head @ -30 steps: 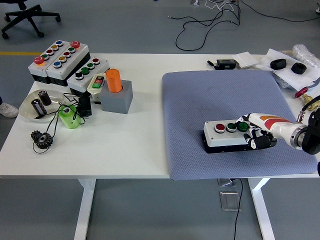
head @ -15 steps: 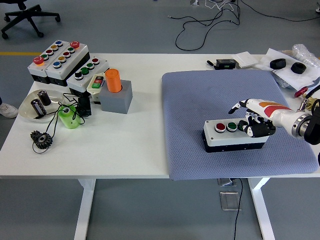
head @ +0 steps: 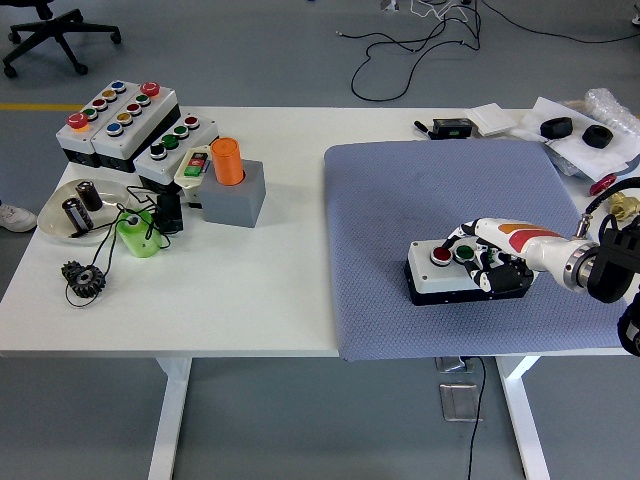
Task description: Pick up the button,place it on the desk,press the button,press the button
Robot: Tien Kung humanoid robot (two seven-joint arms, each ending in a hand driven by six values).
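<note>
A: Head view first. Where is the button box (head: pixel 455 270)?

B: It lies on the grey-blue mat (head: pixel 440 190) on the right half of the white tabletop (head: pixel 260 290), toward the mat's near middle part. It is a white box on a black base, with a red button (head: pixel 441 255) at its left end and a green one (head: pixel 465 253) just beside that.

A: And the right hand (head: pixel 488 260)?

B: It comes in from the right edge and lies over the box's right end. Its fingers (head: pixel 470 232) are curled down onto the top of the box, resting at the green button; it holds nothing. The left hand is out of sight.

A: What else is on the tabletop?

B: At the far left stand three more button boxes (head: pixel 125 122) side by side. Near them an orange cylinder (head: pixel 228 160) stands upright in a grey block (head: pixel 237 197). To the left of that is a clear dish (head: pixel 60 215) holding two dark cylinders, a green object (head: pixel 137 235) wound with black cable, and a black gear (head: pixel 82 276) nearer the front edge. At the far right, beyond the mat, lie a black device (head: pixel 452 127), white papers (head: pixel 495 117) and two black round parts (head: pixel 577 132).
</note>
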